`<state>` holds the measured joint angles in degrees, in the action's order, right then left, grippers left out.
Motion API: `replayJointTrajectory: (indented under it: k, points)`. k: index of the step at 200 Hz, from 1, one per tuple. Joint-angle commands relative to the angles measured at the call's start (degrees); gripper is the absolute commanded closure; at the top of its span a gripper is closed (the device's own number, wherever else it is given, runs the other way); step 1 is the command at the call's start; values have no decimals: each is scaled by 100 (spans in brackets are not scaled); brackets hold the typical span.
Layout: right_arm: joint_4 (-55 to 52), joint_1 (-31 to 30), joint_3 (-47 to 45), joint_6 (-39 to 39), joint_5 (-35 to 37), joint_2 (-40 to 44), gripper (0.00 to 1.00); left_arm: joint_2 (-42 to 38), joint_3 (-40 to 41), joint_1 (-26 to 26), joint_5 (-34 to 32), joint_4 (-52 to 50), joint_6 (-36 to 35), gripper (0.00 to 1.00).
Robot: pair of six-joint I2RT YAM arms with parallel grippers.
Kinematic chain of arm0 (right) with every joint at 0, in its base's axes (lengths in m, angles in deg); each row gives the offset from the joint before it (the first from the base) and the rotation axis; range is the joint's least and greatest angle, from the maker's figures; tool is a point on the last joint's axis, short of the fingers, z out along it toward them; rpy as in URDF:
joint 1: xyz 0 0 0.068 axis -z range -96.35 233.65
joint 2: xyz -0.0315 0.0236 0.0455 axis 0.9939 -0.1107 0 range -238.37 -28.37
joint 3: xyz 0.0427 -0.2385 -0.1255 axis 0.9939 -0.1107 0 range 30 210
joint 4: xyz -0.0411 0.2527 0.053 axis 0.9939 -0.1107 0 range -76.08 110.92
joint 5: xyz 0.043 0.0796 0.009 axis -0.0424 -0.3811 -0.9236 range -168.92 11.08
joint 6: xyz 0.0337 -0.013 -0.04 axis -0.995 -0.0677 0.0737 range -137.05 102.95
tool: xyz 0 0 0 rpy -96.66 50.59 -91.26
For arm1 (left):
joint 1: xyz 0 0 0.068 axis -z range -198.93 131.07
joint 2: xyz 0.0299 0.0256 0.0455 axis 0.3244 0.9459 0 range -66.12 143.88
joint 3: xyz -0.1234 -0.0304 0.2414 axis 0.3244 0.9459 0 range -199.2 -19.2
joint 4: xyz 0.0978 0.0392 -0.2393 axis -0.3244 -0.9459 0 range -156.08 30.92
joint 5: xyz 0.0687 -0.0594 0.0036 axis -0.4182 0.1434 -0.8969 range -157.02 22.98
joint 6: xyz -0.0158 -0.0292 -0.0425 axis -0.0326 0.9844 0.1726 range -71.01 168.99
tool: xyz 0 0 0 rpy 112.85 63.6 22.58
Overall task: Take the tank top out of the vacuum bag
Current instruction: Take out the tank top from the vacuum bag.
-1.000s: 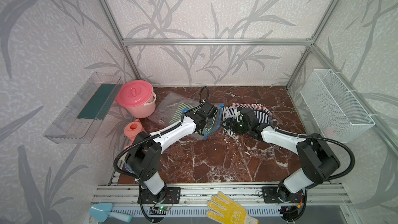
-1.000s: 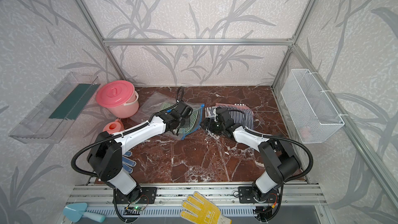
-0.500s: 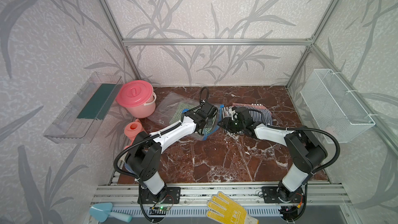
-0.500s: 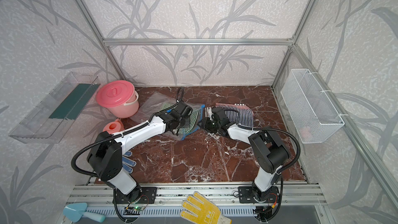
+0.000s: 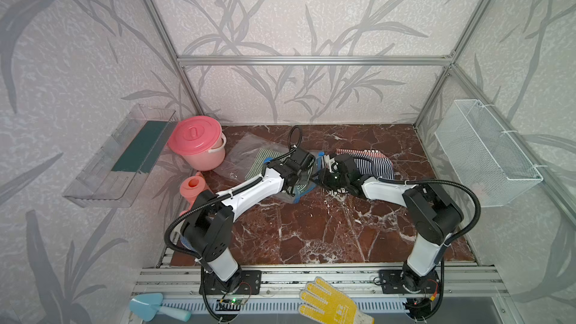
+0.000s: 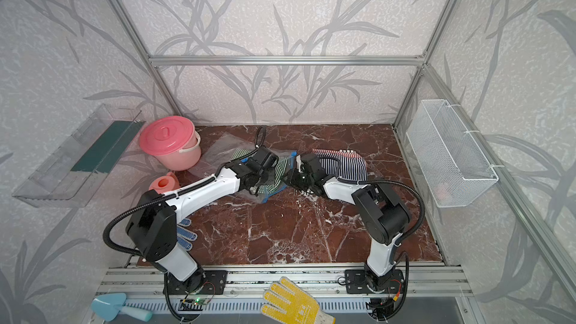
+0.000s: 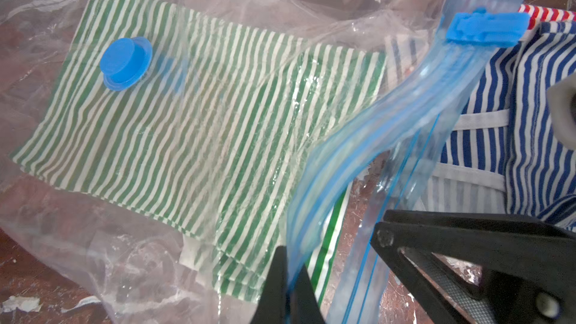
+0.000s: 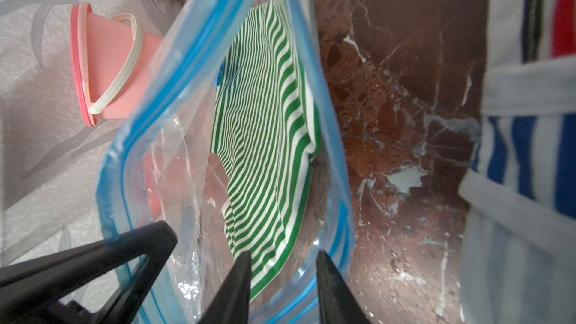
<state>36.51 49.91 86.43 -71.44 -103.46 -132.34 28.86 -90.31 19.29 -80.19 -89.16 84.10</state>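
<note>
**Jaws closing in at the bag mouth**

Right gripper [image 8: 282, 263] has narrowed its jaws sharply over the last second, yet they still stand apart. The green-striped hem of the tank top [image 8: 268, 138] lies beyond the fingertips, and no pinch shows. Left gripper [image 7: 290, 275] is unchanged: it is clenched on the blue strip [image 7: 358, 138], lifting the upper lip so the mouth gapes.

In that same second the right arm has slid from the striped pile [image 5: 371, 163] toward the mouth. In both top views the two wrists now sit almost nose to nose.

The tank top lies folded flat inside the bag [image 7: 93, 244], under the blue valve [image 7: 126, 62], with its near edge just behind the strip. The bag rests on the marble near the pink bucket [image 5: 199, 143].

By this showing the opening is done and the reach is under way, but the pull-out has not begun. The lower lip runs just beside one fingertip. The likely risk is that the closing jaws take plastic along with cloth and drag the bag rather than empty it.
</note>
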Motion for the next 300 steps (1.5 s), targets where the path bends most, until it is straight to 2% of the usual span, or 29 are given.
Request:
replayJointTrajectory:
  k: [1, 161, 220, 255, 300]
  points:
    - [86, -76, 225, 11, -13, -114, 66, -262, 6, 1, 34, -32, 94, 100]
    - [-462, -273, 612, 368, 876, -528, 67, -293, -25, 10, 339, 22, 119, 100]
    - [-434, -300, 864, 289, 921, -801, 67, -267, -21, 10, 441, 44, 119, 100]
    - [-543, -393, 852, 334, 1410, -818, 68, -279, -17, 10, 427, 29, 78, 100]
    - [-347, -414, 971, 133, 1217, -1004, 68, -230, 1, 13, 403, 30, 49, 100]
